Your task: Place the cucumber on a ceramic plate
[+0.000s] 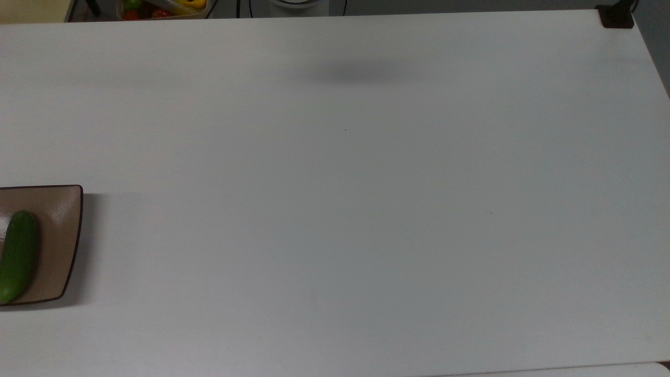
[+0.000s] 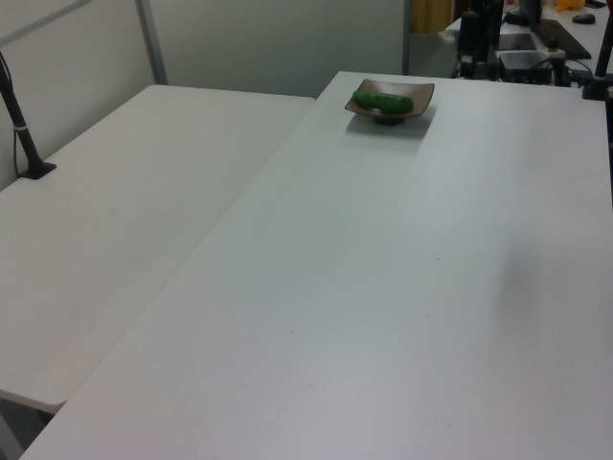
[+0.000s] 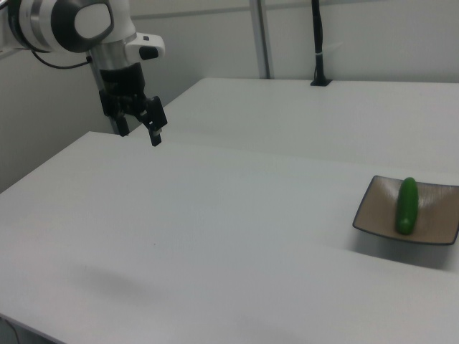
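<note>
The dark green cucumber lies lengthwise on the tan-brown square ceramic plate, at the top view's left edge, which cuts off part of the plate. In the left view the cucumber and plate sit at the table's far end. In the right view the cucumber rests on the plate at the right. My gripper hangs open and empty above the table's far left corner in the right view, far from the plate.
A bin of colourful vegetables stands beyond the table's far edge in the top view. A black clamp sits at the table's top right corner. A second white table adjoins, carrying a black post.
</note>
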Controlling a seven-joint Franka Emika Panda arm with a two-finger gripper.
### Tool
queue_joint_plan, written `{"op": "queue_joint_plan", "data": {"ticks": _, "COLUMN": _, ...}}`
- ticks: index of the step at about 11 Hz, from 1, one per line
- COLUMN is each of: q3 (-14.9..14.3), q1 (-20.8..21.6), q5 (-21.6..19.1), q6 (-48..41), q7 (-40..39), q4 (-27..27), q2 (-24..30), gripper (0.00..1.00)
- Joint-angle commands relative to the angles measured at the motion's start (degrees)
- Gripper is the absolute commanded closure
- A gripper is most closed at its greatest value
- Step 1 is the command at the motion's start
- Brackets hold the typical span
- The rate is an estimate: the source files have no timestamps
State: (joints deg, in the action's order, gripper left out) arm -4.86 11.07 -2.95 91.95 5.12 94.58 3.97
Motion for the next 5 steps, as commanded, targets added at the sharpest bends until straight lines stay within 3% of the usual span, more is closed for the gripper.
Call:
{"op": "queue_joint_plan", "data": {"ticks": 1, "q3": 3.54, "q1": -4.47, "q5": 0.48, "q6": 4.18, "q7": -8.87, "q4": 2.8, "q2": 0.6, "gripper": 0.0}}
{"op": "queue_joint_plan", "data": {"ticks": 5, "q3": 3.28, "q1": -6.67, "q5": 0.05, "q6": 9.91, "q7": -15.23, "q4": 2.54, "q2": -0.63, "gripper": 0.0}}
